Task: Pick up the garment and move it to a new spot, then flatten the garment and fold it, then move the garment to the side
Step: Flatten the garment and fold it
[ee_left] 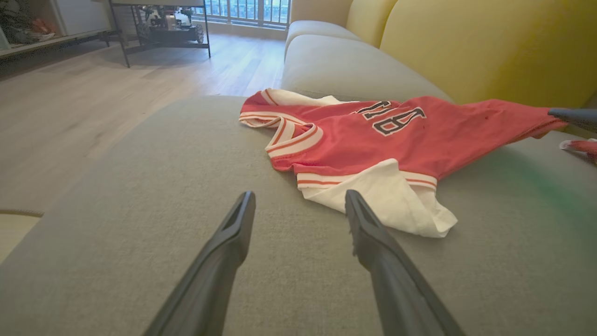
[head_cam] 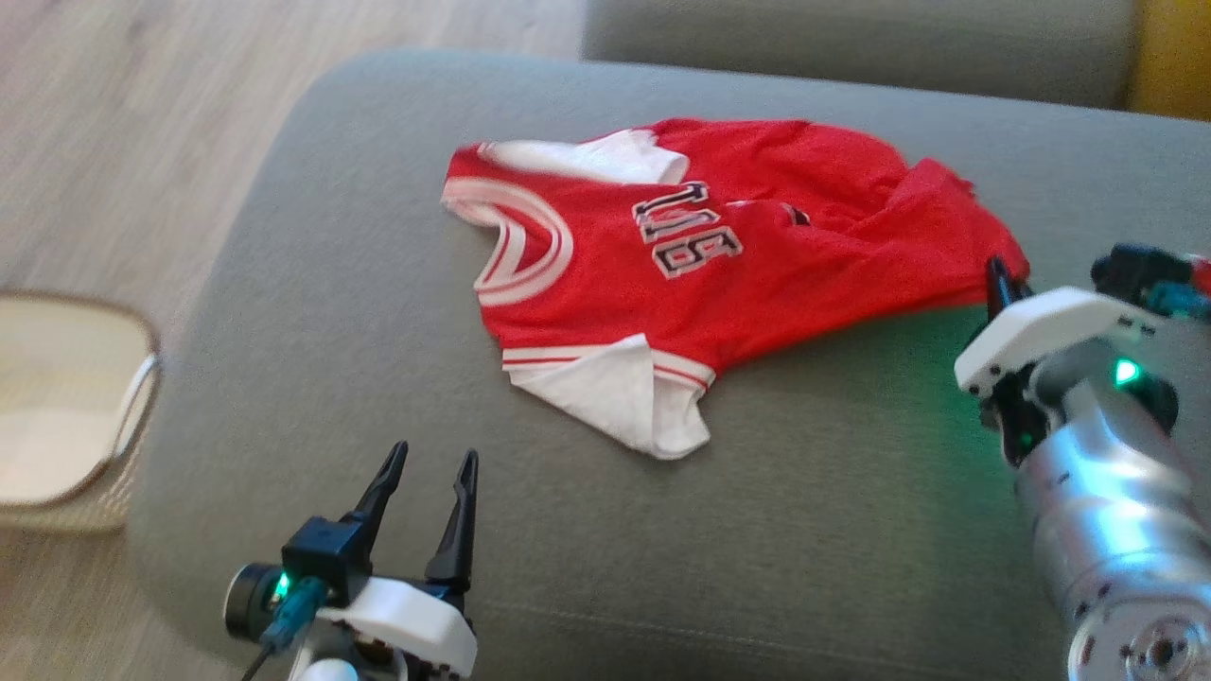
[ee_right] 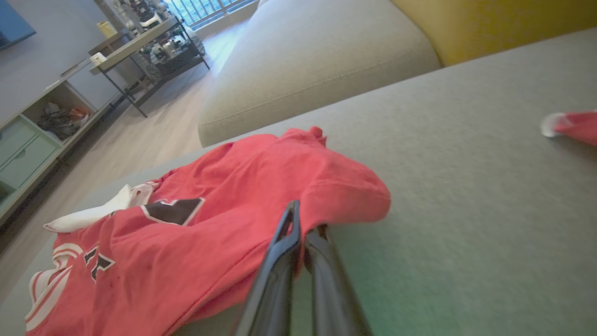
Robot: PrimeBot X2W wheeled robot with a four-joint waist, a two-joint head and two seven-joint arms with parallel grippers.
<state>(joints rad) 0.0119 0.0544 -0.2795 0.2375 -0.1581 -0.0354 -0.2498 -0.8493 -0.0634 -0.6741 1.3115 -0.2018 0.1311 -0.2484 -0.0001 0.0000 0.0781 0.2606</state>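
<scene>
The garment [head_cam: 757, 265] is a red jersey with white trim and dark numbers, lying rumpled on the grey sofa cushion [head_cam: 804, 530]. One white sleeve points toward the front. My right gripper [head_cam: 998, 274] is at its right corner. In the right wrist view the gripper [ee_right: 303, 219] is shut, with the red hem [ee_right: 354, 205] pinched at the tips. My left gripper [head_cam: 435, 456] hovers open over bare cushion near the front left edge. In the left wrist view the left gripper [ee_left: 299, 196] is a short way from the white sleeve [ee_left: 387, 200] of the garment [ee_left: 419, 140].
A pale basket [head_cam: 66, 407] stands on the wooden floor to the left of the cushion. A second grey cushion [head_cam: 851, 38] lies beyond, with a yellow backrest [ee_left: 466, 46] behind it. Another red-and-white scrap of cloth [ee_right: 569, 126] lies further right on the cushion.
</scene>
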